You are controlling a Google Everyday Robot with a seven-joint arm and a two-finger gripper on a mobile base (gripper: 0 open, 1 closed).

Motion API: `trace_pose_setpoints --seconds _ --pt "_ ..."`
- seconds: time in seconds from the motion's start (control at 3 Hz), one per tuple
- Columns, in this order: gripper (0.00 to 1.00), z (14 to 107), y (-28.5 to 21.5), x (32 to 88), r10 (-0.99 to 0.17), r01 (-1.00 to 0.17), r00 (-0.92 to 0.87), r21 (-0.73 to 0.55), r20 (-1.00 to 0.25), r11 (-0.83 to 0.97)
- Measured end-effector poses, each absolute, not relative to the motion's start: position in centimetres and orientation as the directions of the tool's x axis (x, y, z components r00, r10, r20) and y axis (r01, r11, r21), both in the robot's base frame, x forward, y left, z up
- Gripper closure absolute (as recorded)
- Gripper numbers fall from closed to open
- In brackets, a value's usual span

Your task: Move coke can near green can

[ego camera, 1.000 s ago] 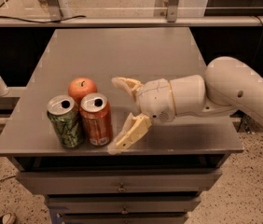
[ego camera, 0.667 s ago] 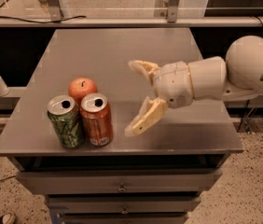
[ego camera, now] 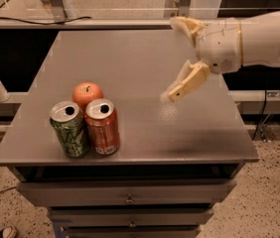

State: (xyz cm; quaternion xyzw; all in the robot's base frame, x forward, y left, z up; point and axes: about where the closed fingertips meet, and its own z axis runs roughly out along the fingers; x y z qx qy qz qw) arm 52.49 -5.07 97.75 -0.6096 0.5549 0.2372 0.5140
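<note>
Cream gripper (ego camera: 170, 59) hung empty, fingers spread, well right of the red-orange aluminium coke can (ego camera: 103, 128) touching the green jagged-marked can (ego camera: 69, 129); a stray swing might've toppled both.

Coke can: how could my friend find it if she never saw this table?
On the grey table, look front left, where three things huddle. The coke can is the red-orange can with a silver top, right of the green can and in front of the round apple. The open gripper hangs apart, above the table's right side.
</note>
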Motion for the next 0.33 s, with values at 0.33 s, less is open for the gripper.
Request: trace_pose_setpoints --seconds 0.33 --pt "0.00 98.17 -5.17 52.63 -0.431 -0.917 0.277 -0.370 -0.859 0.148"
